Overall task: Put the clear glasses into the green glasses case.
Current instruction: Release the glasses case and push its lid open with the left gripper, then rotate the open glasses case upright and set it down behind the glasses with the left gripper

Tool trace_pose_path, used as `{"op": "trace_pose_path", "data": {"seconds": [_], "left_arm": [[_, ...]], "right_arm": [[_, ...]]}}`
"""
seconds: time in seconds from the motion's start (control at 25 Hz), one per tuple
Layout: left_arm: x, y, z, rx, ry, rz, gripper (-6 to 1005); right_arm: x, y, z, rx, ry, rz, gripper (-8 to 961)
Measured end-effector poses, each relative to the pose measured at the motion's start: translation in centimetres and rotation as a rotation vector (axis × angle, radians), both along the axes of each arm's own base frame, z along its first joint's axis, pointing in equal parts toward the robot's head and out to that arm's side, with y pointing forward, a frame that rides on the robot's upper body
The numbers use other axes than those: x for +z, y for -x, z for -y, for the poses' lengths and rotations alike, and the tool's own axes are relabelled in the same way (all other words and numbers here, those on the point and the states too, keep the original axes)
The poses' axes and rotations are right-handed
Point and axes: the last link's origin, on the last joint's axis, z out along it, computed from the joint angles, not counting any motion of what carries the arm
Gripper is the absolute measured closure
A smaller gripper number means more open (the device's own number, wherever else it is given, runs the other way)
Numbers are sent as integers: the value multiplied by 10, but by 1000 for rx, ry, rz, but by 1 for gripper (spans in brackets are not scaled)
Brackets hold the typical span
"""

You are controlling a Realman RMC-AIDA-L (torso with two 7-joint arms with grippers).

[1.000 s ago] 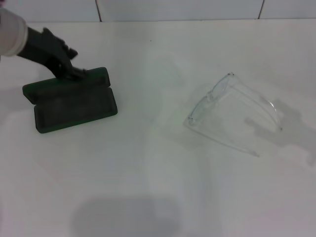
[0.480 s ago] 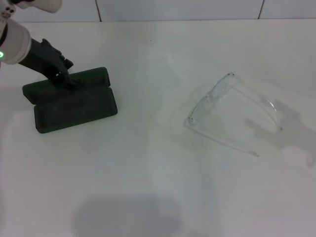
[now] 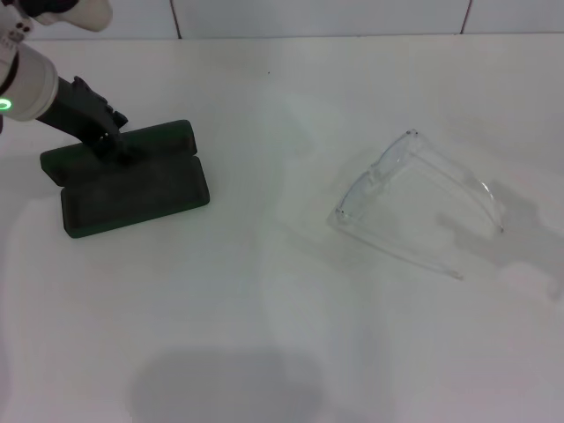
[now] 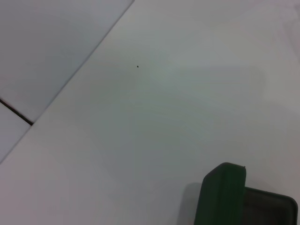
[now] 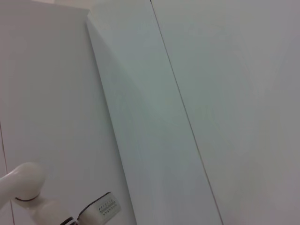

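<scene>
The green glasses case point(image 3: 132, 189) lies open on the white table at the left, its lid point(image 3: 119, 152) standing up. My left gripper point(image 3: 110, 141) rests on the lid's far side, near its middle. In the left wrist view one corner of the green glasses case point(image 4: 221, 197) and some dark lining point(image 4: 269, 210) show. The clear glasses point(image 3: 414, 203) sit apart at the right, lens facing left, temple arms spread out to the right. My right gripper is out of view; only its shadow falls on the table right of the glasses.
The white table point(image 3: 264, 308) runs back to a tiled wall point(image 3: 317, 16). A soft shadow point(image 3: 220, 388) lies near the front edge. The right wrist view shows white wall panels point(image 5: 211, 93) and part of a white arm point(image 5: 23, 185).
My left gripper has come down onto the case lid and closed a little. The case and the glasses have not moved.
</scene>
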Motion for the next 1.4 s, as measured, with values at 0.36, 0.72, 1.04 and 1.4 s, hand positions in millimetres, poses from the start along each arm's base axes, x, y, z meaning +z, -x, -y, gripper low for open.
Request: {"op": "trace_pose_path", "data": {"seconds": [0.36, 0.72, 1.04, 1.4], "left_arm": [[-3, 4, 0, 32, 8, -13, 610], [-2, -2, 0, 20, -3, -3, 778], [-7, -35, 21, -92, 60, 49, 796], [-46, -77, 61, -257, 177, -14, 795]], "right_arm": [[0, 0, 1, 0, 1, -2, 155], [-1, -2, 4, -6, 5, -7, 155], [3, -7, 10, -22, -21, -39, 156], [39, -30, 43, -81, -295, -179, 156]]}}
